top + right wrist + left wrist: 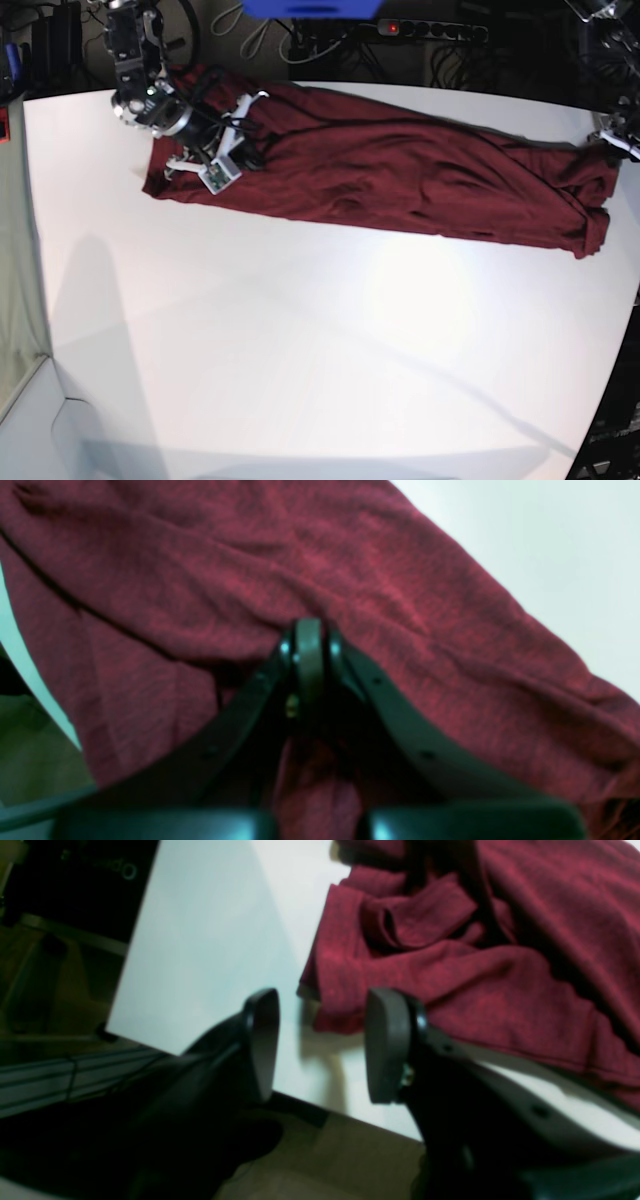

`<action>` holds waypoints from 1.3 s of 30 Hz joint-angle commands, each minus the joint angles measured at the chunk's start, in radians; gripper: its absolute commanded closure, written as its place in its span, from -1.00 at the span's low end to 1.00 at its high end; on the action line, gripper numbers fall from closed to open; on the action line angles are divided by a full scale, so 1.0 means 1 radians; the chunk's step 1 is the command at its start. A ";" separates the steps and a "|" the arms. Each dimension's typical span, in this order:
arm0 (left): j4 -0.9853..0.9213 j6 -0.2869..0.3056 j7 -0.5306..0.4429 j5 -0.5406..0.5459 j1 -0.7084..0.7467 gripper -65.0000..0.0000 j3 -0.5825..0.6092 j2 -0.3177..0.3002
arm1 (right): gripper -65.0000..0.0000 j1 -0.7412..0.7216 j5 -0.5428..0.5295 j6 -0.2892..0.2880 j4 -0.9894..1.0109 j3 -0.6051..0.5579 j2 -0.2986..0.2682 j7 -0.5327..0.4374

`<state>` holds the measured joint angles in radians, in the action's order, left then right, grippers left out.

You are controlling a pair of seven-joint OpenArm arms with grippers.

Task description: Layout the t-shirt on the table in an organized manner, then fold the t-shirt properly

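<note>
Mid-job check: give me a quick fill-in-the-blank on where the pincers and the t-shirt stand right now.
1. The right pincer is ____ on the t-shirt.
2. The left pincer stands ____, with no cloth between its pads.
3. The t-shirt lies stretched in a long band across the far side of the ____ table.

Missing words: shut; open; white

My right gripper [310,645] has its pads pressed flat together, a pinch of the t-shirt [350,580] caught between them, and my wrist [160,105] is angled low over it. My left gripper [320,1045] holds nothing; its two fingers [385,1045] stand apart with a clear gap between, and the cloth's edge lies just ahead of the tips.
</note>
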<state>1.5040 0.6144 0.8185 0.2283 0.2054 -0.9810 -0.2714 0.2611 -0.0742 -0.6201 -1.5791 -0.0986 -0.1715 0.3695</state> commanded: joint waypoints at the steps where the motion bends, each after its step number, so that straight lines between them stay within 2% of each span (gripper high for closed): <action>1: 0.005 0.003 -0.029 0.009 -0.001 0.15 -0.005 -0.022 | 1.00 -0.003 0.009 -0.001 -0.010 0.001 -0.006 0.001; 23: -0.108 0.002 -0.035 0.009 -0.051 0.17 0.066 -0.024 | 1.00 -0.003 0.009 -0.001 -0.011 0.001 -0.006 0.001; 32: -0.119 0.002 -0.037 0.010 -0.071 0.78 0.060 -0.025 | 1.00 -0.004 0.009 -0.001 -0.010 0.004 -0.009 0.001; 34: -0.119 0.002 -0.037 0.015 -0.073 0.95 0.058 -0.045 | 1.00 -0.004 0.009 -0.001 -0.008 0.003 -0.021 0.001; 39: -0.128 0.002 -0.037 0.010 -0.119 0.99 0.058 -0.058 | 1.00 -0.004 0.009 -0.001 -0.008 0.006 -0.021 0.001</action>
<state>1.3609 0.6125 0.8024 0.2218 0.0975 -0.9222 -0.3096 0.2611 -0.0715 -0.6201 -1.5787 -0.0967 -0.1856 0.3653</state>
